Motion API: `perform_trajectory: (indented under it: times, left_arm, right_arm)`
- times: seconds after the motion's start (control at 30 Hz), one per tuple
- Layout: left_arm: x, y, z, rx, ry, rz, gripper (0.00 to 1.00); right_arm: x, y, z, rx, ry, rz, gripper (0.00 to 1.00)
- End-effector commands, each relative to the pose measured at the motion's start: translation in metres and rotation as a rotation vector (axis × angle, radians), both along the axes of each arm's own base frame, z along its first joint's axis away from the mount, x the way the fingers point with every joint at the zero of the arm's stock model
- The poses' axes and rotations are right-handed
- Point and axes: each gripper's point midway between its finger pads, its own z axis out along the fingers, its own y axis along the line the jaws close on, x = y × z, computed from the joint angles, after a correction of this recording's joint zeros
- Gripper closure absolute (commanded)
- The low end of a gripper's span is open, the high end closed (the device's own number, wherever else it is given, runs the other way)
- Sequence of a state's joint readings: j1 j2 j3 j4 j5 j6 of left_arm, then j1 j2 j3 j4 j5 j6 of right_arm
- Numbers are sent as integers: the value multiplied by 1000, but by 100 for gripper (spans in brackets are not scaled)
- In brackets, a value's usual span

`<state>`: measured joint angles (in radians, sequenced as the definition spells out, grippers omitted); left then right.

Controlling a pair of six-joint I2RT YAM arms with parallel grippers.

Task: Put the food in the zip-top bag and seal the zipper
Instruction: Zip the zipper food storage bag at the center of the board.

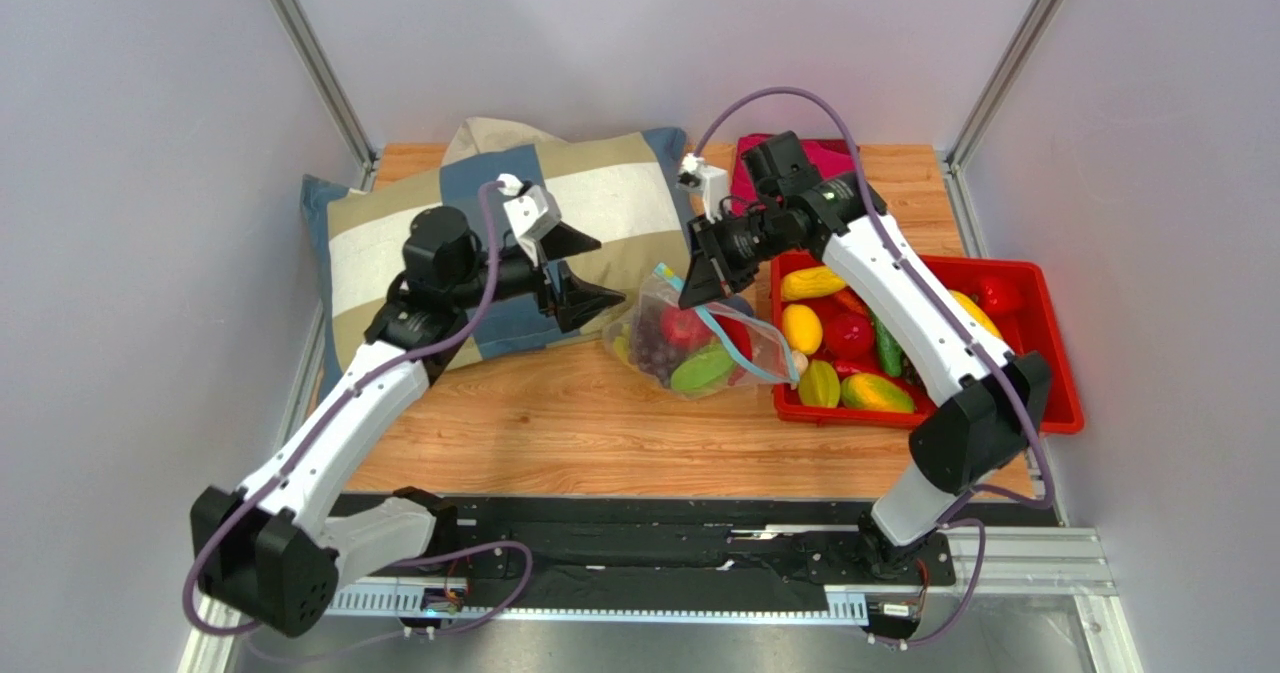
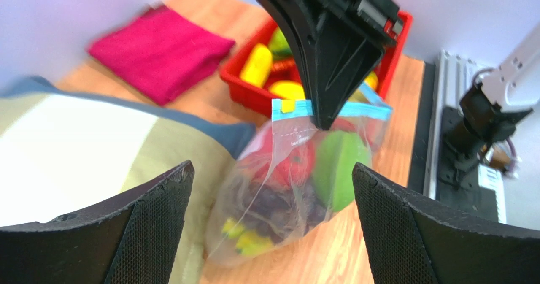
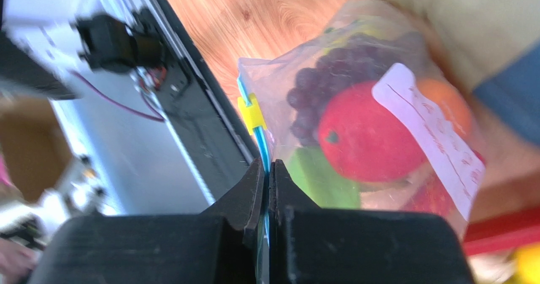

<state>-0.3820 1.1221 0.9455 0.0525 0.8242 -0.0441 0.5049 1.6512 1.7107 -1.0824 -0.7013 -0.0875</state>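
Observation:
The zip-top bag [image 1: 694, 346] hangs over the wooden table between the pillow and the red tray. Inside it I see food: purple grapes [image 3: 323, 81], a red apple [image 3: 371, 132], a green mango [image 2: 339, 167] and yellow bananas [image 2: 253, 240]. My right gripper [image 3: 268, 165] is shut on the teal zipper [image 3: 260, 138] at the bag's mouth, just past the yellow slider [image 3: 251, 112]. It holds that edge up. My left gripper [image 2: 272, 170] stands wide open a little left of the bag, with nothing between its fingers.
A red tray [image 1: 1056, 346] at the right holds more food, among it a yellow mango [image 1: 812, 283]. A checked pillow [image 1: 391, 238] lies under the left arm. A magenta cloth [image 2: 161, 50] sits at the back of the table.

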Motion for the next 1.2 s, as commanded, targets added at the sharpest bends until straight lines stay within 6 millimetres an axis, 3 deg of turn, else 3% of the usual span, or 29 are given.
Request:
perform_trajectory:
  times: [0.0,0.07,0.1,0.2,0.3,0.33,0.53,0.67,0.77,0.83,1.03,1.17]
  left_arm:
    - [-4,15,45,-64,-36,137,1]
    - [-7,18,36,-24,31,172,1]
    - [-7,18,42,-18,39,176,1]
    - [-11,21,36,6,105,204,1]
    - [-6,29,32,33,164,317,1]
    - [-13,27,20,113,168,304,1]
    - [-31,11,34,153,112,243,1]
    - [-42,-16,34,162,143,203,1]
    - [-28,-21,29,180,136,307,1]
    - [-28,-33,27,192,115,314,1]
    - [-12,-42,10,250,141,415,1]
    - [-3,-45,7,237,154,457,1]
  right_arm:
    - [-3,-3,39,93,166,-376,100]
    - [2,-13,46,100,208,-554,100]
    - [3,-12,45,114,225,-582,100]
    - [3,-4,56,198,297,-635,100]
    - [10,3,50,258,430,-748,100]
    - [11,5,45,262,469,-782,100]
    - [34,5,36,230,600,-1066,100]
    - [43,9,15,171,687,-1189,100]
    - [45,13,11,158,710,-1229,100]
    - [47,18,9,146,725,-1248,100]
    - [54,23,33,212,687,-1295,100]
    - [48,23,26,184,694,-1316,100]
